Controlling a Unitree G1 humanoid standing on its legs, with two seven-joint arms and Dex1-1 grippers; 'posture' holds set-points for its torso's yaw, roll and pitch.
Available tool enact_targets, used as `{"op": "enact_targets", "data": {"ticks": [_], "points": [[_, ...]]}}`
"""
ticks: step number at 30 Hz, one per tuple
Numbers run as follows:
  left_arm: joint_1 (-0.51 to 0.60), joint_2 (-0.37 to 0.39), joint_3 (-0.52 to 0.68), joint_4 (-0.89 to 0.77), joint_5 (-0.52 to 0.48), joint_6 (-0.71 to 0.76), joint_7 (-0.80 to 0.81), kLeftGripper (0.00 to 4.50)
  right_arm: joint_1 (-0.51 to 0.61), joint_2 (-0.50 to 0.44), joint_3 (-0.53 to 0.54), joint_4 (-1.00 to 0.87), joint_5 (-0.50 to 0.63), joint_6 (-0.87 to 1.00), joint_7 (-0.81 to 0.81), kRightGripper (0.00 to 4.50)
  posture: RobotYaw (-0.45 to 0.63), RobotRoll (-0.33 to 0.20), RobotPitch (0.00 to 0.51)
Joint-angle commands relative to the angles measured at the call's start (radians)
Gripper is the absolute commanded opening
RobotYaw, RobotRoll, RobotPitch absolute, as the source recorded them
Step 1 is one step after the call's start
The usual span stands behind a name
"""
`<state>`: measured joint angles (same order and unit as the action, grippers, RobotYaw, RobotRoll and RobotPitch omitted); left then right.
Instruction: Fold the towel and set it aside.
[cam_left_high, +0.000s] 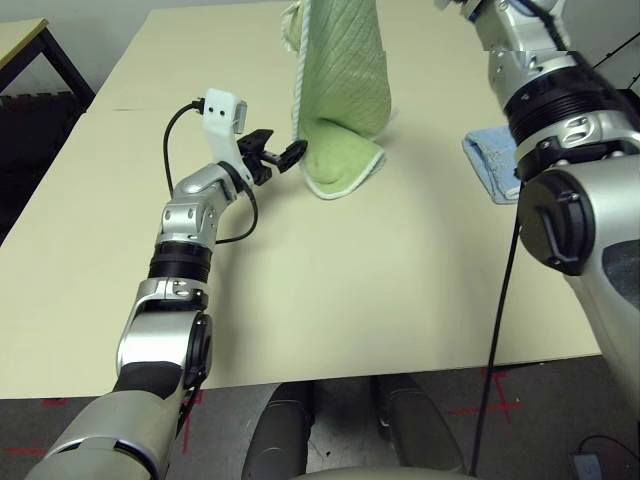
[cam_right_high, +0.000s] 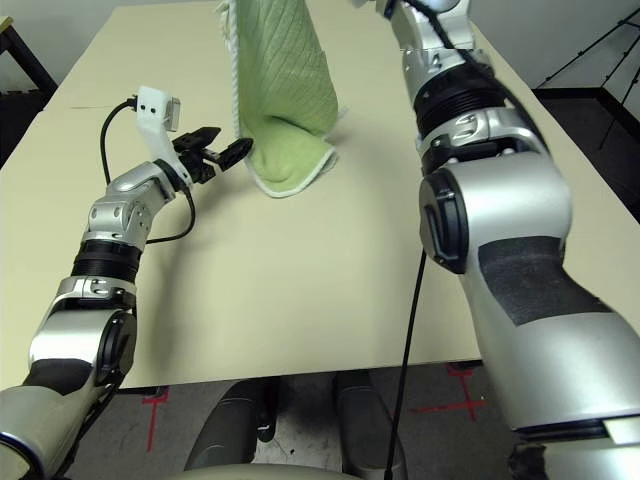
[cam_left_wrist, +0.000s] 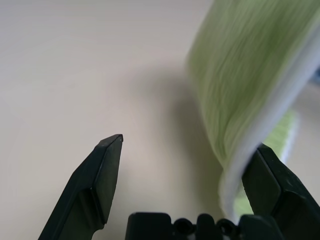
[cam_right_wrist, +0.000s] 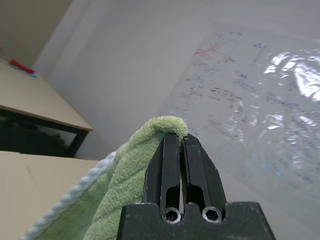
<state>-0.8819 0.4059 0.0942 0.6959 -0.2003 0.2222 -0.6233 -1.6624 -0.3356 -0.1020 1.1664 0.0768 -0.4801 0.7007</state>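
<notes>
While the right tool is pinching a top edge of the towel with its fingers closed tight on the cloth, the green terry is hanging down in a long drape over the middle of the desk, toward the far edge; only its lowest corner is resting on the surface, curling over so that the white stitched edging is showing; the left tool is sitting low and level just beside that hanging side edge, fingers spread wide and gripping nothing, with the white edging lying against one finger in the left wrist view; a folded light-blue cloth is lying near the right edge of the desk, apart from the towel and partly hidden by the right arm.

By its look the towel is going to handle as something light, soft and limp; it is sagging and folding under its own weight, so it will not be holding any shape unsupported; the pile should give good friction, so slipping seems unlikely; the sensible place to take hold is probably the corded side edge or the lower corner, where the stitching is giving a firmer ridge; closing on loose middle cloth would risk bunching it.
</notes>
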Motion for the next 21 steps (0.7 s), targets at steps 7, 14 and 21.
{"op": "enact_targets", "data": {"ticks": [7,14,21], "points": [[0.0,0.026,-0.021,0.05,0.029,0.0,-0.056,4.5,-0.049,-0.041,-0.01,0.017,-0.011,-0.03,-0.028,0.04,-0.06,0.0,0.159],[0.071,0.049,-0.045,-0.079,-0.026,0.126,-0.239,4.5,-0.006,-0.032,-0.007,0.012,-0.009,-0.022,-0.008,0.04,-0.06,0.0,0.161],[0.083,0.033,-0.036,-0.074,-0.025,0.149,-0.223,4.5,-0.011,-0.036,-0.007,0.012,-0.011,-0.02,-0.008,0.04,-0.06,0.0,0.155]]}}
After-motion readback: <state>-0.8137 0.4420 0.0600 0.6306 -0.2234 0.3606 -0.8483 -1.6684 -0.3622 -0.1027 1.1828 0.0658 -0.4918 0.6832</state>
